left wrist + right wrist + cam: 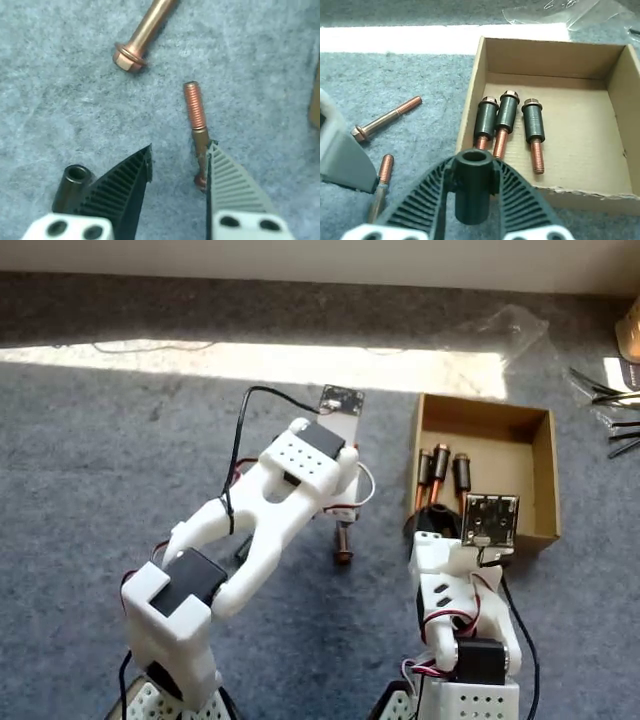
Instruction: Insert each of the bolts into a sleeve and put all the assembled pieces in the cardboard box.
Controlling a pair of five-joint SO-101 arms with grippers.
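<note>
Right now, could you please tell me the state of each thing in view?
Left gripper: open, empty.
Right gripper: shut on held sleeve.
Held sleeve: upright, empty.
Near bolt: bare, lying at left gripper.
Far bolt: bare, lying on carpet.
Loose sleeve: empty, on carpet.
Cardboard box: open.
Assembled pieces: three, lying in box.

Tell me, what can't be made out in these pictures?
High view: left arm covers most of one bolt.
Left wrist view: the left gripper's dark finger hides half the spare sleeve; the edge cuts off a second bolt.
Right wrist view: the right gripper covers the near bolt's head.
</note>
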